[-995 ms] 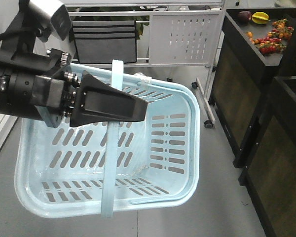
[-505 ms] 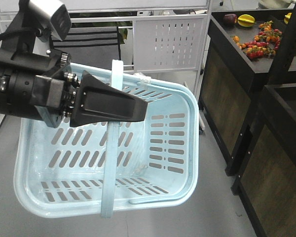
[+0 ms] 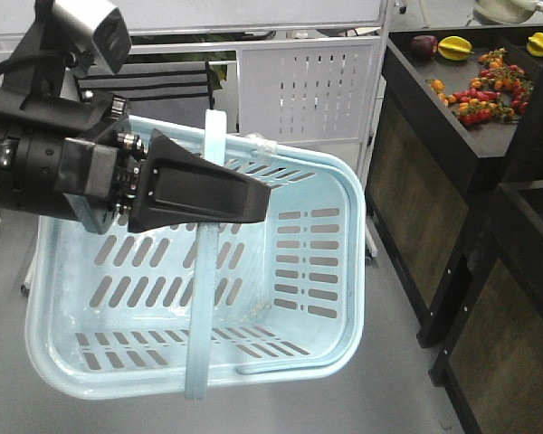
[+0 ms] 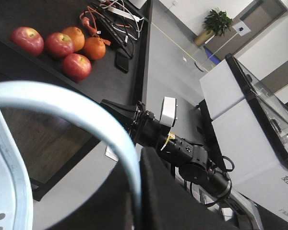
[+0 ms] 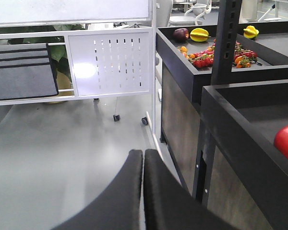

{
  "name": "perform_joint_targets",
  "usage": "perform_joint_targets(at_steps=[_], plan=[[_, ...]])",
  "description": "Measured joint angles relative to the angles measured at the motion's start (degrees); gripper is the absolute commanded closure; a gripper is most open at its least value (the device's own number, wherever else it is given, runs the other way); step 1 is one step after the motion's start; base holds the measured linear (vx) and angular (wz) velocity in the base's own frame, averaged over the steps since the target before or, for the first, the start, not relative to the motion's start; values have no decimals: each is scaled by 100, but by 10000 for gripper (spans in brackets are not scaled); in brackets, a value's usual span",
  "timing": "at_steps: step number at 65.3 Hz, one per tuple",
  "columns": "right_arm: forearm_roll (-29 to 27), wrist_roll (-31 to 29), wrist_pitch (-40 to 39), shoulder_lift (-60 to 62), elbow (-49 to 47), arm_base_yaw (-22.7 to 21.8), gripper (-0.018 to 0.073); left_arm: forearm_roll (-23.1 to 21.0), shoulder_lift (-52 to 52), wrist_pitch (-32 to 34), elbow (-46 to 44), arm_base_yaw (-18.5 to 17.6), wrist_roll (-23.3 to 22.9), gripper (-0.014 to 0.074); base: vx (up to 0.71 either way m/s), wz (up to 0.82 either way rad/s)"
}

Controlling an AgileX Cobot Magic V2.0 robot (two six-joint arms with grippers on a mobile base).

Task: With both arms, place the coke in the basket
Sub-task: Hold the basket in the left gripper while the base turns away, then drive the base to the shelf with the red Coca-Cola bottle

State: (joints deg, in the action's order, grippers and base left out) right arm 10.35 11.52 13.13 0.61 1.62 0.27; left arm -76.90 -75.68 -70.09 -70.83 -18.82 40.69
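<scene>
Across the centre of the front view hangs the basket point(image 3: 355, 271), tilted and clear of the floor, with nothing inside it. Its handle point(image 3: 199, 316) runs from the upper to the lower middle of the frame and passes through the left gripper point(image 3: 258, 199), which enters from the left edge. In the left wrist view the handle runs down between the dark fingers, so I judge that claw to be clamped on the handle and carrying the basket. The basket looks light and somewhat flexible, and it is likely to swing on the handle.

At the bottom centre of the right wrist view, the right gripper point(image 5: 143, 155) has its fingers pressed together with nothing between them, and it points over bare floor.

No coke shows in any view. A red shape point(image 5: 287, 143) sits cut off at the right edge of the right wrist view, on a dark shelf point(image 5: 240, 124). I cannot tell what it is.

My judgement is that the coke will be rigid, smooth and rather slippery, fairly heavy if full, and apt to roll when laid down. The right claw should open wide and close across the middle of its body, not on the cap. It should then lower the coke in gently, because the hanging basket will tip under the added weight.
</scene>
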Motion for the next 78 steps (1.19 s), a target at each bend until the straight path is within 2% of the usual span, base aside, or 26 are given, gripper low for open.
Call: perform_joint_targets(at_steps=[41, 78], plan=[[0, 0, 0, 0, 0, 0, 565, 0, 0, 0, 0, 0, 0, 603, 23, 2], [0, 0, 0, 0, 0, 0, 565, 0, 0, 0, 0, 0, 0, 603, 23, 18]])
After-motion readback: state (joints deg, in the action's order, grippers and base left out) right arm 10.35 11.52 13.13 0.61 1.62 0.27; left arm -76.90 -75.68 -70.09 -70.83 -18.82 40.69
